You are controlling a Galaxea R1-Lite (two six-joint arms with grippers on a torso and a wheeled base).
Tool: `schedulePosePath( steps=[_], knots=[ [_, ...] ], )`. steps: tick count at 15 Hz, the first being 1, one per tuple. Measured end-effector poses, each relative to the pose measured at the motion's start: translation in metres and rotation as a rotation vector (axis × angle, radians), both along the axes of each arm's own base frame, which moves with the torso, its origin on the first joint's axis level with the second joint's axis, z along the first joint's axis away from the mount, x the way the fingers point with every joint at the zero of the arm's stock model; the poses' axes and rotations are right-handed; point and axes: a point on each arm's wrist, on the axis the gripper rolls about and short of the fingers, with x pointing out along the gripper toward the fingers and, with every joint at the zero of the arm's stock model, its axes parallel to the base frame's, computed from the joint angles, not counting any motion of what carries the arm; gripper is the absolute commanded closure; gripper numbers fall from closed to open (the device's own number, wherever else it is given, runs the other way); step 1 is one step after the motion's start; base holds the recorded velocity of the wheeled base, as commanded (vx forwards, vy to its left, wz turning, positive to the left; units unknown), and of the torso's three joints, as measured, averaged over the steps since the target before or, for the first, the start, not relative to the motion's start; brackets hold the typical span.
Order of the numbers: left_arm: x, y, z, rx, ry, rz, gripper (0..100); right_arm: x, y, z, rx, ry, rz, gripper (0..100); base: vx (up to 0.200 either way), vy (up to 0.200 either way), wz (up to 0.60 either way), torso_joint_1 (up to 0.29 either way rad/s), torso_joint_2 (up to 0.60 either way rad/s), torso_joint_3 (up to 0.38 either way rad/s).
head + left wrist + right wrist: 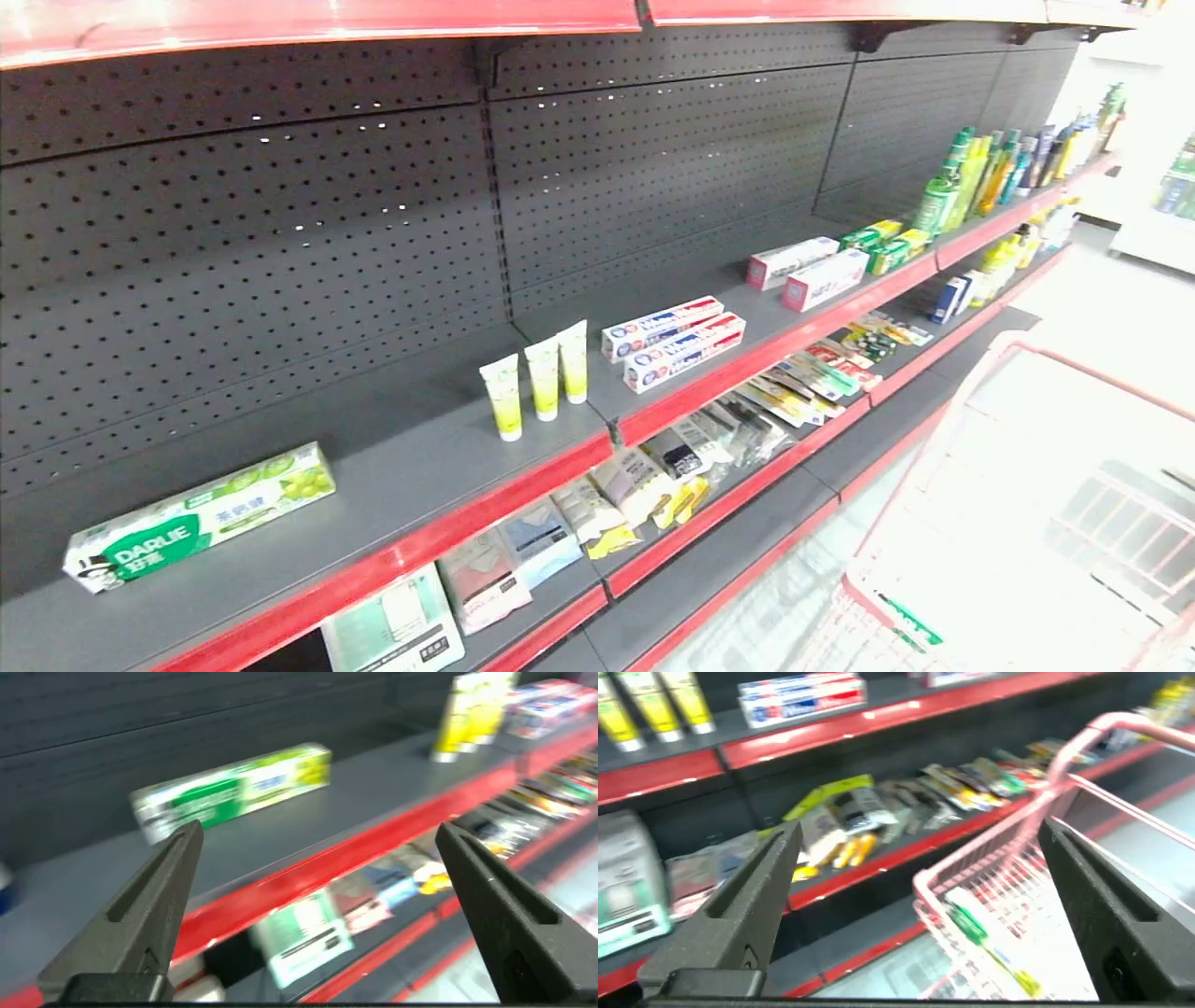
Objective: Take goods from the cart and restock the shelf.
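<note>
The left claw [318,828] has its jaws spread wide and grips nothing, facing the green toothpaste box [234,789]. The right claw [920,826] is likewise apart and unladen, facing the cart [1046,793]. The cart's pink-red rim [934,448] stands near right, just beside the shelf [523,476]; its contents are too washed out to tell. On the lower board, flat packets [653,476] lie in a row behind the red edge. Above, the green box [201,516] lies near left, with white lettering on a green panel. Bare board runs between it and three yellow-green tubes [541,378], which stand upright. Farther right lie red, white and blue toothpaste boxes [674,340], then pink-and-white boxes [808,271], and far right the bottles [980,173].
</note>
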Motion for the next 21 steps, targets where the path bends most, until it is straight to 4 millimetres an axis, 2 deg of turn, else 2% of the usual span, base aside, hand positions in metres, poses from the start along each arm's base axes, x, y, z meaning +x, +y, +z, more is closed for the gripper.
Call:
schedulePosePath(
  steps=[6, 21],
  knots=[
    [0.0000, 0.0000, 0.0001, 0.000, -0.001, -0.001, 0, 0.0000, 0.0000, 0.0000, 0.000, 0.000, 0.000, 0, 0.000, 0.000, -0.60, 0.001, 0.00, 0.001],
    [0.0000, 0.0000, 0.0000, 0.000, 0.000, 0.000, 0, 0.0019, 0.0000, 0.0006, 0.037, 0.026, -0.018, 0, 0.000, 0.000, 0.00, 0.000, 0.00, 0.000]
  ],
)
